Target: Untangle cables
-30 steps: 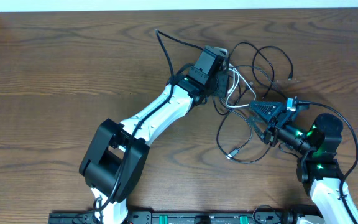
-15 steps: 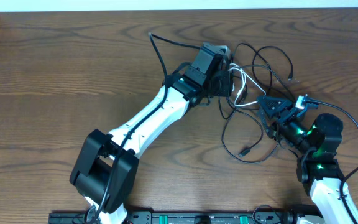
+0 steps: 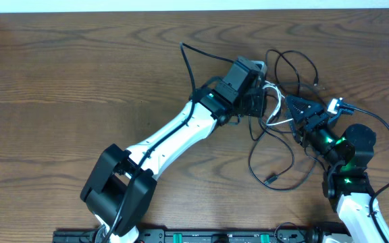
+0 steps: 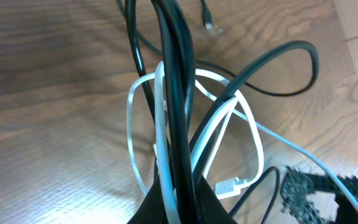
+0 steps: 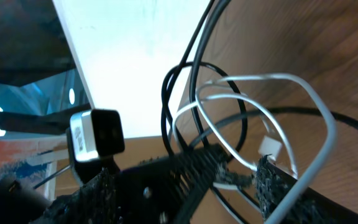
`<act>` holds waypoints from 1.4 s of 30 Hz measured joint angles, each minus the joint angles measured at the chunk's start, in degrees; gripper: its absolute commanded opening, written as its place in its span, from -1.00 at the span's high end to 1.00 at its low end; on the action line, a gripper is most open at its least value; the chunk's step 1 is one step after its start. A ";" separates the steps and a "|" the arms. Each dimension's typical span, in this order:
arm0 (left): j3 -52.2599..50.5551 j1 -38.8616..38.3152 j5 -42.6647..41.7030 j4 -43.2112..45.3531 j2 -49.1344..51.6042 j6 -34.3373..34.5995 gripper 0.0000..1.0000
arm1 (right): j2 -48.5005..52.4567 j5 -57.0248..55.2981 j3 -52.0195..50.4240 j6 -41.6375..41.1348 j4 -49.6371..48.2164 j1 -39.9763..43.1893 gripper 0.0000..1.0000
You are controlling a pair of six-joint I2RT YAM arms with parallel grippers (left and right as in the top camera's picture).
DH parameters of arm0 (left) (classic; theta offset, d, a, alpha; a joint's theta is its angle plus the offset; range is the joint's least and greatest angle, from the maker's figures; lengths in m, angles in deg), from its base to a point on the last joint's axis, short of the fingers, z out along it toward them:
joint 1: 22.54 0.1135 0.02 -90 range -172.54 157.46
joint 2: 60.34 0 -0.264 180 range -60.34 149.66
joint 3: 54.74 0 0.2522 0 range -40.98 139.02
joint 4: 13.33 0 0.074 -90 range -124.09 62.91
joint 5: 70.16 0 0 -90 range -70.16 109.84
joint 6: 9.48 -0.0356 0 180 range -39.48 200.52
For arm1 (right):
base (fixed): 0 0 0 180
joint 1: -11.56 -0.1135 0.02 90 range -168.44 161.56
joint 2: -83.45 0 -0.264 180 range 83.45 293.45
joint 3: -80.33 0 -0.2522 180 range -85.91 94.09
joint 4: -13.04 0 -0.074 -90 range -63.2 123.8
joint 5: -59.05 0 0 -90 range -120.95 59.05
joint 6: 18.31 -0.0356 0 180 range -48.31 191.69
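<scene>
Untangling barely begun: cables (image 3: 275,111) lie knotted at upper right of the overhead frame, left gripper (image 3: 261,101) clamped shut on the bundle, right gripper (image 3: 297,112) spread open around a white loop, gripping nothing.

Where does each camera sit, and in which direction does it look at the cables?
Overhead: fixed above the table, looking straight down; both arms show, with the left gripper and right gripper at the cables.
Left wrist: on the left arm, looking down along its shut fingers at the black and white strands clamped there.
Right wrist: on the right arm, looking low across the table between its open fingers.
Shared: all three show loops of the white cable.
</scene>
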 measured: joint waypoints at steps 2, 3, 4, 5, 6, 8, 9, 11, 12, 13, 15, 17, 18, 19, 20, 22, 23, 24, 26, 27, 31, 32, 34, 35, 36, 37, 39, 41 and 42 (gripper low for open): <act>0.00 -0.92 0.00 0.00 0.00 0.07 0.85 | 0.02 -0.50 0.00 -0.11 -0.35 0.00 -0.34; 0.00 -1.16 0.00 0.00 0.00 0.09 0.85 | 0.04 -0.59 0.00 -0.31 -1.03 0.00 -0.31; 0.00 -1.60 0.00 0.00 0.00 0.42 0.85 | 0.07 -0.74 0.00 -0.44 -1.79 0.00 -0.28; 0.00 -1.90 0.00 0.00 0.00 0.76 0.85 | 0.07 -0.81 0.00 -0.66 -2.91 0.02 -0.25; 0.00 -2.25 -0.04 0.00 0.00 1.20 0.85 | 0.07 -0.96 0.00 -0.98 -4.13 0.00 -0.22; 0.00 -2.60 -0.09 -0.02 0.00 2.84 0.85 | 0.07 -1.18 0.00 -1.79 -6.56 0.00 -0.16; 0.00 -2.67 -0.20 -0.02 0.00 4.24 0.85 | 0.07 -1.27 0.00 -2.27 -8.04 0.00 -0.15; 0.00 -2.67 -0.22 0.02 0.00 5.66 0.85 | 0.07 -1.38 0.00 -2.78 -9.09 0.00 -0.15; 0.00 -2.67 -0.20 0.04 0.00 6.54 0.85 | 0.07 -1.49 0.00 -3.17 -9.49 0.00 -0.15; 0.00 -2.64 -0.20 0.04 0.00 6.97 0.85 | 0.07 -1.64 0.00 -3.34 -9.55 0.00 -0.15; 0.00 -2.67 -0.24 0.07 0.00 7.65 0.85 | 0.07 -1.95 0.00 -3.78 -9.60 0.00 -0.17; 0.00 -2.64 -0.74 0.07 0.00 8.31 0.85 | 0.07 -2.54 0.00 -4.31 -10.10 0.00 -0.18; 0.00 -2.64 -1.29 0.13 0.00 8.50 0.85 | 0.07 -2.97 0.00 -4.66 -10.45 0.00 -0.18; 0.00 -2.64 -1.70 0.26 0.00 8.59 0.85 | 0.07 -3.26 0.00 -4.87 -10.80 0.00 -0.19; 0.00 -2.67 -2.08 0.39 0.00 8.61 0.85 | 0.07 -3.69 0.00 -5.33 -11.45 0.00 -0.18; 0.00 -2.67 -2.69 0.68 0.00 8.63 0.85 | 0.09 -4.28 0.00 -6.19 -13.31 0.00 -0.19; 0.00 -2.67 -2.89 0.76 0.00 8.63 0.85 | 0.09 -4.63 0.00 -6.58 -14.29 0.00 -0.18; 0.00 -2.67 -3.02 0.81 0.00 8.63 0.85 | 0.09 -5.01 0.00 -7.21 -15.32 0.00 -0.18; 0.00 -2.67 -3.19 1.09 0.00 8.63 0.85 | 0.07 -5.62 0.00 -8.26 -16.81 0.00 -0.18; 0.00 -2.67 -3.21 1.20 0.00 8.63 0.85 | 0.07 -5.92 0.00 -8.85 -17.18 0.00 -0.17; 0.00 -2.78 -3.23 1.46 0.00 8.63 0.85 | 0.09 -6.84 0.00 -11.45 -18.25 0.00 -0.09; 0.00 -2.89 -3.21 1.57 0.00 8.63 0.85 | 0.11 -6.84 -0.04 -12.26 -19.26 0.00 -0.06; 0.00 -3.26 -3.21 1.86 0.00 8.59 0.85 | 0.15 -7.02 -0.02 -13.81 -21.92 0.00 0.02; 0.00 -3.48 -3.21 1.95 0.00 8.55 0.85 | 0.15 -7.04 -0.02 -14.21 -22.95 0.00 0.10; 0.00 -3.80 -3.19 2.01 0.00 8.50 0.85 | 0.15 -7.10 -0.04 -15.17 -24.37 0.02 0.22; 0.00 -4.09 -3.19 2.05 0.00 8.37 0.85 | 0.17 -7.19 -0.04 -16.24 -26.05 0.02 0.35; 0.00 -4.61 -3.17 2.03 0.00 8.09 0.85 | 0.15 -7.23 0.00 -17.64 -28.81 0.02 0.57; 0.00 -4.96 -3.19 2.05 0.00 7.89 0.85 | 0.15 -7.26 0.00 -18.53 -30.34 0.02 0.74; 0.00 -5.01 -3.19 2.05 0.00 7.82 0.85 | 0.15 -7.30 0.00 -18.86 -30.62 0.00 0.85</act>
